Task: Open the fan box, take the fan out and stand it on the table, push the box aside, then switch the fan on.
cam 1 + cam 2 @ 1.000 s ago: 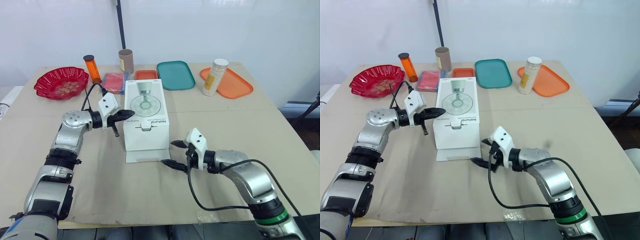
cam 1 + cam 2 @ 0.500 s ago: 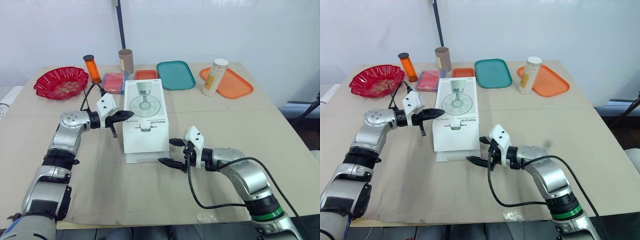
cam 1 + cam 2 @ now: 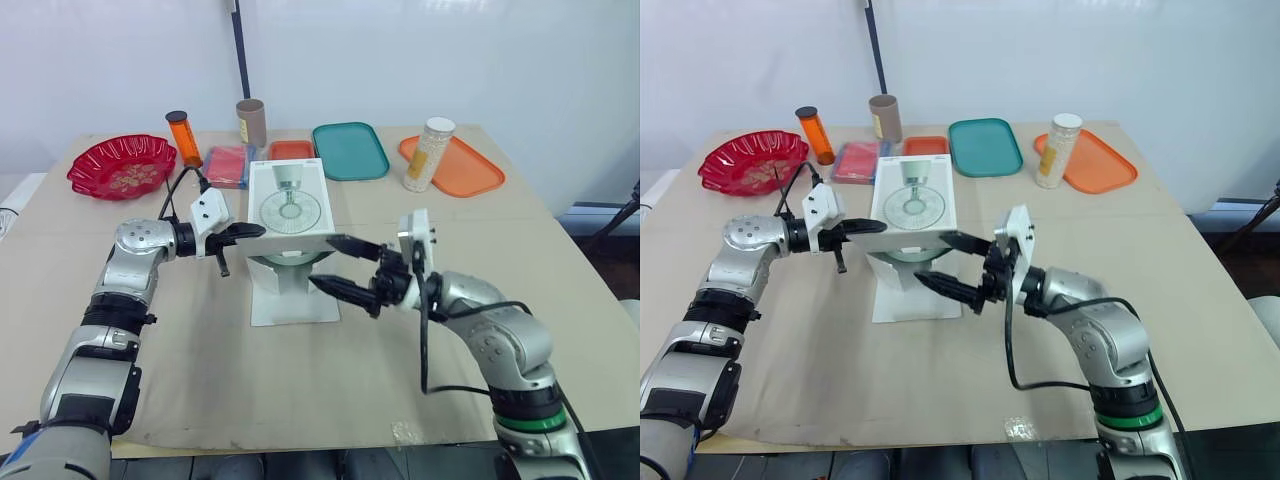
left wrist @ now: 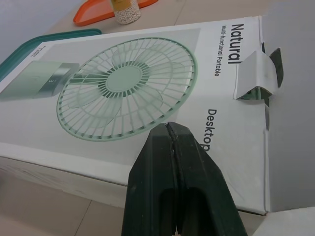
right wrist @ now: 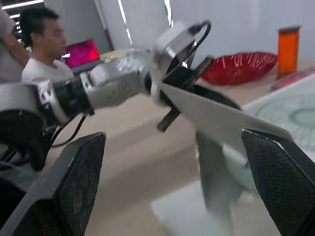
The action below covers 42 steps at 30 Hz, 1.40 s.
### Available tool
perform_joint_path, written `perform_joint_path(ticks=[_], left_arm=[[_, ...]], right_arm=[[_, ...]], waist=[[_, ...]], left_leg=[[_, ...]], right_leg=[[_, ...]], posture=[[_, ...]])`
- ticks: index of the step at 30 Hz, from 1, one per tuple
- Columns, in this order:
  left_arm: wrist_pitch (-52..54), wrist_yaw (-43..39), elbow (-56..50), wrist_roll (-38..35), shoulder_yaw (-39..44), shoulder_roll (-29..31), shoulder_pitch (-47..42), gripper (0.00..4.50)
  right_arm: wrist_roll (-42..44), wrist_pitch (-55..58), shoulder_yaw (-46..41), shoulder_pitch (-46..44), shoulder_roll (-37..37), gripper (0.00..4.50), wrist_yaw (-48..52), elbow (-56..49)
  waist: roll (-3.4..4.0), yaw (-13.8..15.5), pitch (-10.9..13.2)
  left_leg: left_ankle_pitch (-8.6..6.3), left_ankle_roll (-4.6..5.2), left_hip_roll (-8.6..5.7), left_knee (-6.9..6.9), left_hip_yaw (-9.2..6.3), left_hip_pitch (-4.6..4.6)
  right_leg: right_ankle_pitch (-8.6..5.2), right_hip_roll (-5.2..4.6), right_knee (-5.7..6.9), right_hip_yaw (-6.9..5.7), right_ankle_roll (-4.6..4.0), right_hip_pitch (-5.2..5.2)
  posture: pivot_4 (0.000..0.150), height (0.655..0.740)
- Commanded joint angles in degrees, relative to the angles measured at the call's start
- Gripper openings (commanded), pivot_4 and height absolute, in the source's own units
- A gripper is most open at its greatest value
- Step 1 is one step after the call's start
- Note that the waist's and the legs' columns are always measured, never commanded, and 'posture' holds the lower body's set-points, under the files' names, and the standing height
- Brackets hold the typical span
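1. fan box (image 3: 290, 205) sits mid table (image 3: 420, 330), lid tipped up, green fan (image 3: 288, 262) showing under it
2. my left gripper (image 3: 243, 232): jaws pinched shut, empty, tip at the lid's left edge; my right gripper (image 3: 321, 260): jaws wide, upper finger at the lid's front corner
3. risk: lid slips off that finger and drops shut, or a tug drags the light box
4. count: 1 box, 1 fan, 1 teal tray (image 3: 351, 150), 2 orange trays (image 3: 470, 170), 1 red bowl (image 3: 122, 165), 1 orange bottle (image 3: 184, 138), 1 brown tube (image 3: 251, 121), 1 white canister (image 3: 430, 154)
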Motion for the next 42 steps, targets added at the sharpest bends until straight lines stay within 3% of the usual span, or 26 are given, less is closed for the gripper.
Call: perform_joint_path(ticks=[1, 6, 11, 16, 21, 32, 42], left_arm=[[0.6, 2.0, 0.6, -0.5, 2.1, 0.5, -0.7, 0.03], [2.5, 7.9, 0.9, -3.8, 7.8, 0.9, -1.9, 0.03], [7.7, 10.6, -7.5, -8.7, 11.7, 0.4, -0.9, 0.03], [15.8, 10.1, -18.6, -14.7, 12.6, -0.5, 0.9, 0.03], [19.7, 6.4, -24.3, -14.5, 8.2, 0.2, 4.4, 0.03], [12.5, 4.4, -12.4, -6.3, 1.2, -1.9, 3.6, 0.03], [11.3, 2.7, -10.3, -5.0, 1.2, -2.5, 3.3, 0.03]], right_arm=[[-3.1, -2.4, 0.5, -2.1, 1.3, 4.50, -2.8, 2.9], [-7.3, -5.0, 2.2, -5.2, 3.3, 4.50, -4.8, 7.9], [-9.6, -6.4, 3.0, -5.9, 3.2, 4.50, -4.2, 10.6], [-10.3, -6.6, 3.3, -5.7, 3.3, 4.50, -4.1, 11.1], [-11.3, -6.5, 3.7, -5.2, 3.7, 4.50, -4.7, 11.2], [-11.0, -4.3, 3.1, -4.2, 3.4, 4.50, -5.3, 7.8], [-9.9, 8.0, 5.1, -8.5, 0.7, 4.50, -9.9, -3.2]], waist=[[0.00, 0.0, 0.0], [-0.02, 0.0, 0.0], [-0.04, 0.0, 0.1], [-0.04, 0.1, 0.1], [-0.04, -0.1, 0.1], [-0.04, 0.0, 0.1], [-0.04, 0.1, 0.1]], left_leg=[[0.00, 0.00, -0.01, 0.00, 0.00, -0.02], [-0.01, 0.01, -0.02, 0.00, -0.01, -0.13], [-0.01, 0.01, -0.02, 0.00, -0.04, -0.17], [0.00, 0.00, -0.07, 0.01, -0.05, -0.19], [0.00, 0.00, -0.05, 0.01, -0.05, -0.14], [0.00, 0.00, -0.07, 0.00, -0.05, -0.15], [0.00, 0.00, -0.08, 0.02, -0.05, -0.16]], right_leg=[[0.00, -0.01, 0.00, 0.00, 0.01, -0.01], [-0.01, -0.02, 0.01, 0.00, 0.01, -0.13], [-0.01, -0.04, 0.02, -0.02, 0.01, -0.15], [-0.01, -0.10, 0.02, -0.03, 0.01, -0.14], [-0.01, -0.07, 0.03, -0.02, 0.01, -0.13], [-0.03, -0.06, 0.03, -0.02, -0.01, -0.13], [-0.03, -0.08, 0.03, -0.01, -0.02, -0.13]], posture=[[0.150, 0.7400], [0.150, 0.7400], [0.150, 0.7400], [0.150, 0.7400], [0.150, 0.7400], [0.150, 0.7400], [0.150, 0.7400]])
